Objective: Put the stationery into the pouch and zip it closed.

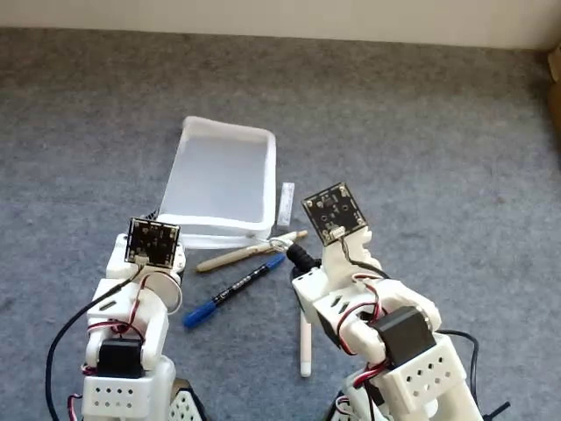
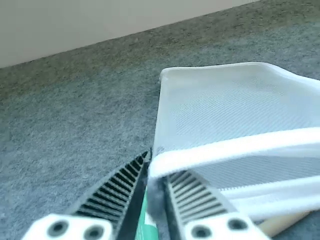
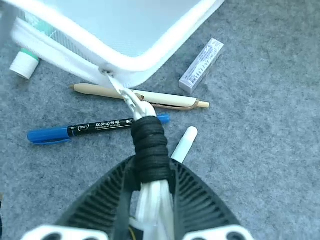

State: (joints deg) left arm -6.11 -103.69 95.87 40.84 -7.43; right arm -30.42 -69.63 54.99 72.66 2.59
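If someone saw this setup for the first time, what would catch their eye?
The white mesh pouch stands out, with both arms latched on: the jaws of the left arm clamp its near edge, those of the right arm grip the black-wrapped zipper cord. Between the arms lie a beige pen, a blue marker and a white pen, all outside the pouch.

- Grey, short-pile carpet-like cloth [image 1: 421, 132] covers the whole work surface; texture flecked, even.
- Pale cream wall strip [image 1: 263, 16] runs along the far edge.
- Tan, wood-coloured edge [image 1: 556, 83] at the right border; identity unclear.
- Light soft, shadows faint.
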